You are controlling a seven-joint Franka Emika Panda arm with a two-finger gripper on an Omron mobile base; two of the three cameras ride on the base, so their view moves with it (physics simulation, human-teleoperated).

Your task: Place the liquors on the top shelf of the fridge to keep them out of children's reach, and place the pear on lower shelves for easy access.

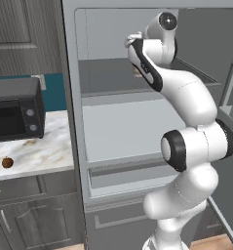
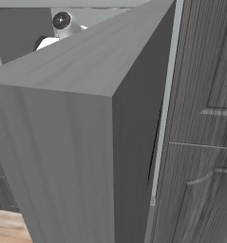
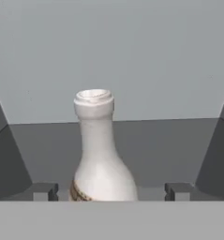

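Claw (image 3: 108, 191) astride smooth slim-necked bottle (image 3: 100, 154)

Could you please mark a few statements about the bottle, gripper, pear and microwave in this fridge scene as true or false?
1. The pale bottle stands upright on the dark top shelf. True.
2. The gripper is clamped shut on the bottle's neck. False: its fingertips stand wide apart on either side of the bottle's body, clear of it.
3. The pear lies on the marble counter beside the fridge. True.
4. The pear sits on a lower fridge shelf. False: it is on the counter, outside the fridge.
5. The black microwave sits inside the fridge. False: it stands on the counter.
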